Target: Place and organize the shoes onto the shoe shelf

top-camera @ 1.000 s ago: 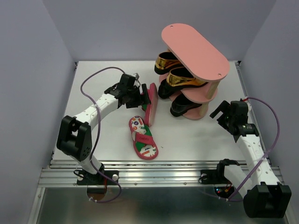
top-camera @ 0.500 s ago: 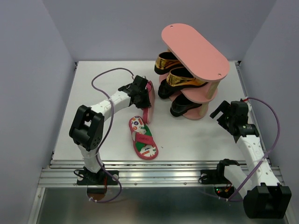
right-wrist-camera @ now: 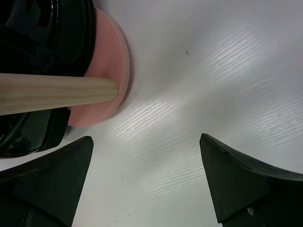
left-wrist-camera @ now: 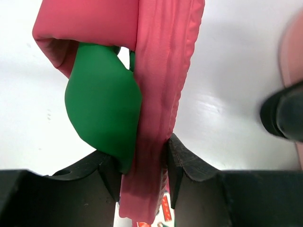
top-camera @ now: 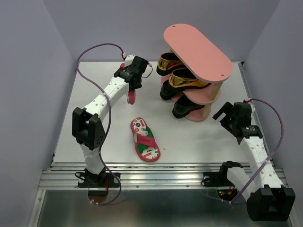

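The left fingers (left-wrist-camera: 106, 170) pinch the sole of a pink flip-flop (left-wrist-camera: 161, 71) near one end. The left wrist view shows the shoe edge-on between them, its green strap (left-wrist-camera: 102, 99) bulging out to one side. From above, the left gripper (top-camera: 134, 78) reaches over the far left part of the tabletop (top-camera: 199, 142), and the flip-flop hangs below it on edge, just left of the shoe shelf (top-camera: 198, 52); whether its lower end touches the surface cannot be told. The right fingers (right-wrist-camera: 57, 179) are spread wide with nothing between them. They point down at bare tabletop just beside the shelf's bottom board (right-wrist-camera: 111, 71) and a plain wooden post (right-wrist-camera: 47, 92). The right gripper (right-wrist-camera: 146, 139) sits close to the shelf's right side. The other flip-flop (top-camera: 145, 139) lies flat, printed footbed up, near the middle of the tabletop and well apart from both grippers. On the shelf, two gold loafers (top-camera: 182, 78) sit under the bare top board, and two black loafers (top-camera: 187, 108) sit lower down, their heels pointing left. The tabletop is white with a faint wood grain and a soft glare. Pale grey-lilac walls (top-camera: 38, 56) close it in at the left, right and back. A ribbed aluminium rail (top-camera: 161, 177) runs along the near edge and carries both arm bases.
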Tool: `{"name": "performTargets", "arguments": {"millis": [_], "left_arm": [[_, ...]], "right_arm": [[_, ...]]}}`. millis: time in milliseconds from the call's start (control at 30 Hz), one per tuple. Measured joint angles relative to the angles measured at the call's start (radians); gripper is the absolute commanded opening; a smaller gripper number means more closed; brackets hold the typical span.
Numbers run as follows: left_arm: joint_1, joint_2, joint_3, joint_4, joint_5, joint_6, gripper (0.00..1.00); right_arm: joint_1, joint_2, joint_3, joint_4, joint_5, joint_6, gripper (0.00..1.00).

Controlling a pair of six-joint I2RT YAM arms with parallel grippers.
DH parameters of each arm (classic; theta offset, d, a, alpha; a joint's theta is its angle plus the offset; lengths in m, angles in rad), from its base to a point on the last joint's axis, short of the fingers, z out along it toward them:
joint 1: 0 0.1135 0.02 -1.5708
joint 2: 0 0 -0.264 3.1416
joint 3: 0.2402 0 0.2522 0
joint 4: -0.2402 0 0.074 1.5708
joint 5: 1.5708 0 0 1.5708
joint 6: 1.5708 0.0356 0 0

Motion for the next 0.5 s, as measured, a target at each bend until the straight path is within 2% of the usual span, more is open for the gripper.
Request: {"name": "performTargets", "arguments": {"millis": [33,67,100,133,167,333,500], "left_arm": [[0.002,0.022,0.029,-0.011,-0.029,0.002,0.04],[0.003,0.05,0.053,-0.015,-0.057,0.005,0.13],[0.004,0.075,0.071,-0.017,-0.079,0.008,0.35],[0.004,0.113,0.092,-0.024,-0.102,0.011,0.82],[0.004,0.146,0.108,-0.028,-0.116,0.014,0.97],[0.004,0.257,0.141,-0.049,-0.128,0.048,0.99],[0.003,0.197,0.138,-0.05,-0.098,0.072,0.97]], "right_arm": [[0.0,0.001,0.0,0.0,0.0,0.0,1.0],[0.0,0.002,0.0,0.0,0.0,0.0,1.0],[0.0,0.003,0.0,0.0,0.0,0.0,1.0],[0.0,0.003,0.0,0.0,0.0,0.0,1.0],[0.0,0.003,0.0,0.0,0.0,0.0,1.0],[0.0,0.003,0.0,-0.001,0.0,-0.001,1.0],[0.0,0.002,0.0,-0.001,0.0,-0.001,1.0]]}}
